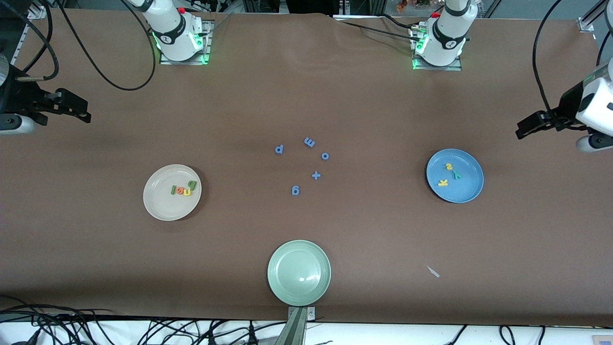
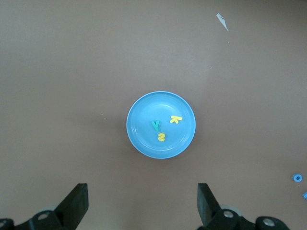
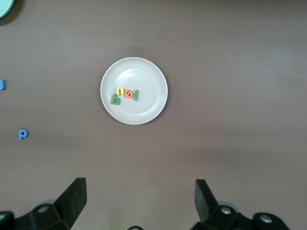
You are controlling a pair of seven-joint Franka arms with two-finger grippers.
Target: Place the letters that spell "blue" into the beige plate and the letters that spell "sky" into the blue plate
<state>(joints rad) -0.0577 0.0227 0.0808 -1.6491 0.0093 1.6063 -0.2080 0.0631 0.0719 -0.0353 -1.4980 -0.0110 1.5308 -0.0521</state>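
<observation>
Now jaws of both grippers spread; "blue" letters (image 1: pixel 184 189) line up across beige plate (image 1: pixel 160 205).

Four letters (image 1: pixel 183 189) lie bunched in one plate (image 1: pixel 158 203) toward the right arm's end of the tabletop (image 1: pixel 373 105), three letters (image 1: pixel 449 174) lie in another plate (image 1: pixel 467 189) toward the left arm's end, loose letters (image 1: pixel 302 165) sit mid-tabletop between them, and a third plate (image 1: pixel 299 272) sits at the edge nearest the front camera.

Right gripper (image 3: pixel 139 201) wide open over bare table. Beige plate (image 3: pixel 151 72) holds green b (image 3: pixel 115 99), yellow u (image 3: pixel 120 91), orange e (image 3: pixel 129 94), green l (image 3: pixel 136 95), clustered together.
</observation>
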